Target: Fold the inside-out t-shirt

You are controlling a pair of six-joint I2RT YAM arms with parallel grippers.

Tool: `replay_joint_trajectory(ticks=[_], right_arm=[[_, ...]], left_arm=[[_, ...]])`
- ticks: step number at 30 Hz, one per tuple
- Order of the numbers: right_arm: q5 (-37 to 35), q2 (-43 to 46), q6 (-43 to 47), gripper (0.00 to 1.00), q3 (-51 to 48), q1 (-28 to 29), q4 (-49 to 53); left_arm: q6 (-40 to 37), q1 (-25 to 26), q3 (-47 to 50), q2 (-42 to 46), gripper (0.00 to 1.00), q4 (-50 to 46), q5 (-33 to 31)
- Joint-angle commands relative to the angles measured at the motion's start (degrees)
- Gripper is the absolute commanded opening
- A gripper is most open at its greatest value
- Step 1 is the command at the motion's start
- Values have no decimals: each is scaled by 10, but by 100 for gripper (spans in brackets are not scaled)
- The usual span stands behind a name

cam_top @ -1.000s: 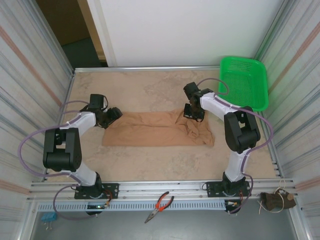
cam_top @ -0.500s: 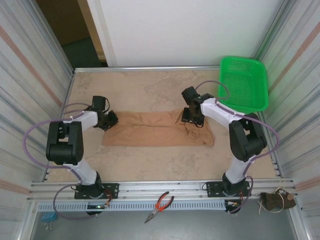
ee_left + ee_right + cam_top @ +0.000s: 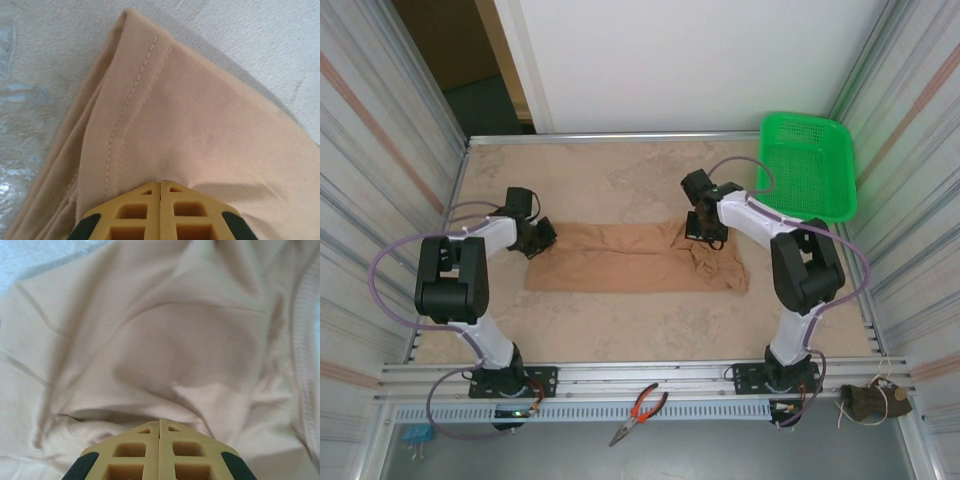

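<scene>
A second ago the left gripper [image 3: 540,236] stood open at the far left corner of the inside-out t-shirt [image 3: 620,262]. It has since slid a little left and nearer and closed, and its jaws now meet with the cloth puckered at their tips. The left arm's elbow has risen and swung slightly right. The right gripper [image 3: 706,230] loosened briefly, edged a little left, and has clamped again on the bunched fabric at the shirt's far right, a fold drawn up to its tips.

The right tool [image 3: 159,421] is clamped on a fold of the wrinkled tan t-shirt [image 3: 165,335].
</scene>
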State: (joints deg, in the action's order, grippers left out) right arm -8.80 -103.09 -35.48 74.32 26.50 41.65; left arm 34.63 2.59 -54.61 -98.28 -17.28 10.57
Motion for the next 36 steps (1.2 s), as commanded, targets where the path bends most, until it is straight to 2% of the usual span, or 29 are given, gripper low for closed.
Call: replay_joint_trajectory(ticks=[1,3,5,6,7,8,10,11,14,17,18,22,29,34,35,36], right_arm=[[-17,63,1,0,-21,-4,5],[-27,91,-4,0,-39,-4,1],[-5,107,-2,0,-53,-6,-16],[2,106,0,5,-53,-5,-21],[11,100,3,30,-49,-2,-27],[17,90,5,45,-43,2,-29],[14,63,10,60,-25,13,-24],[12,48,13,62,-16,17,-24],[5,11,16,62,1,23,-21],[0,-10,22,54,1,20,-22],[-1,-11,25,47,-2,18,-22],[10,7,34,0,-28,-1,-29],[14,143,35,0,-113,-42,-32],[57,219,-24,0,-223,-46,-81],[51,229,-38,6,-242,-38,-84],[30,243,-59,23,-259,-26,-78]], left_arm=[[-14,-6,-14,1,0,-21,-15],[-14,-8,-14,0,0,-21,-13],[-13,-9,-12,2,0,-23,-13],[-13,-9,-11,5,0,-21,-14],[-13,-10,-9,7,0,-20,-14],[-14,-9,-9,9,0,-22,-14],[-16,-11,-9,11,0,-24,-16],[-17,-11,-9,12,0,-25,-17],[-16,-12,-9,13,0,-25,-17],[-15,-13,-11,10,0,-27,-16],[-14,-13,-10,10,0,-27,-16],[-14,-14,-6,11,0,-25,-16],[-14,-24,8,28,0,-21,-8],[-16,-26,22,38,0,-15,-10],[-17,-27,24,38,0,-14,-10],[-18,-29,24,38,0,-17,-10]])
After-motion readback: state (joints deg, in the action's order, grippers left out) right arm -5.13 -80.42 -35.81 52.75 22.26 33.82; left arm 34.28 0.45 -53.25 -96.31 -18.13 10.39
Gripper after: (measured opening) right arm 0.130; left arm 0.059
